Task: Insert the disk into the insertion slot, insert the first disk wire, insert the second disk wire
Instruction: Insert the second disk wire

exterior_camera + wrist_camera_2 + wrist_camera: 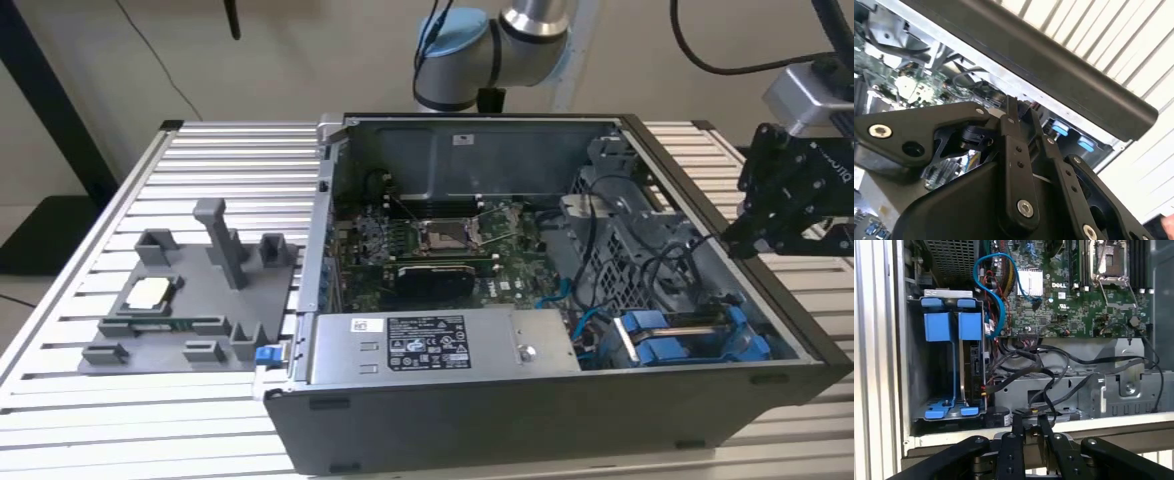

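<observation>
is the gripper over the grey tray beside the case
No, the gripper hangs at the case's far side from the grey tray.

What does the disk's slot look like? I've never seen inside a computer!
Find the open grey computer case. At its near corner on the exterior view's right, beside the labelled grey box, sits the insertion slot: a metal cage. Unlike its grey neighbours, it holds bright blue plastic parts.

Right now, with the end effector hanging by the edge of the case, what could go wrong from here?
Loose black cables sprawl beside the insertion slot, close to the end effector, and could snag it. The end effector hangs close to the case wall; a low approach might strike it. The blue cable loops beside the slot and may get caught.
</observation>
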`<state>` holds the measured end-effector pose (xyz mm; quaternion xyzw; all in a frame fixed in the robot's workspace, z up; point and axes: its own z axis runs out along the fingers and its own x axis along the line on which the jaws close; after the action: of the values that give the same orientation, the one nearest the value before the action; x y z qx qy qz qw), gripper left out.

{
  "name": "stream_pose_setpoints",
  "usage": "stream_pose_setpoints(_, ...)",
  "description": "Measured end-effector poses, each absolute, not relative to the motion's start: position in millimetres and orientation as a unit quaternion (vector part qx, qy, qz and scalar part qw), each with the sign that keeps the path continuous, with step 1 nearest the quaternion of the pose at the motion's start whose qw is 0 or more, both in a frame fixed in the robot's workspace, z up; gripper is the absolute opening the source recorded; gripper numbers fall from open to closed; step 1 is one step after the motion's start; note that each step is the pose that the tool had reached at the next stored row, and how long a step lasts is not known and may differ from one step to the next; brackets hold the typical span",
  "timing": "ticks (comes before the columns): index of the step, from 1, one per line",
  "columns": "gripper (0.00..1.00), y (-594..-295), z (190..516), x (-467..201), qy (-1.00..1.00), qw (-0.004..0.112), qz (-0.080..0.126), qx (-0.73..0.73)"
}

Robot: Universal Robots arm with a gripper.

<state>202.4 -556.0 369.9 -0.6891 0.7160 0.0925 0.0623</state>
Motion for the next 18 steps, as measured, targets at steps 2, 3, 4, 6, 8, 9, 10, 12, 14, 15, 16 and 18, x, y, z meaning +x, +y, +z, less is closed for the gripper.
stream_pose_setpoints(2, 0.25, -556, 370, 202, 0.716, 0.066, 0.096, -0.689)
stream_pose_setpoints(3, 0.16, -557, 370, 202, 0.716, 0.066, 0.097, -0.689)
stream_pose_setpoints(4, 0.16, -557, 370, 202, 0.716, 0.066, 0.097, -0.689)
stream_pose_setpoints(6, 0.16, -557, 370, 202, 0.715, 0.066, 0.097, -0.689)
stream_pose_setpoints(8, 0.16, -557, 370, 202, 0.716, 0.066, 0.097, -0.689)
stream_pose_setpoints(9, 0.16, -557, 370, 200, 0.716, 0.067, 0.097, -0.689)
stream_pose_setpoints(10, 0.16, -557, 371, 198, 0.716, 0.067, 0.097, -0.689)
stream_pose_setpoints(12, 0.16, -557, 373, 193, 0.715, 0.067, 0.096, -0.689)
stream_pose_setpoints(14, 0.16, -557, 376, 189, 0.715, 0.068, 0.095, -0.689)
stream_pose_setpoints(15, 0.16, -557, 377, 187, 0.715, 0.068, 0.095, -0.689)
stream_pose_setpoints(16, 0.16, -557, 377, 185, 0.715, 0.068, 0.095, -0.689)
stream_pose_setpoints(18, 0.16, -557, 378, 181, 0.715, 0.067, 0.093, -0.69)
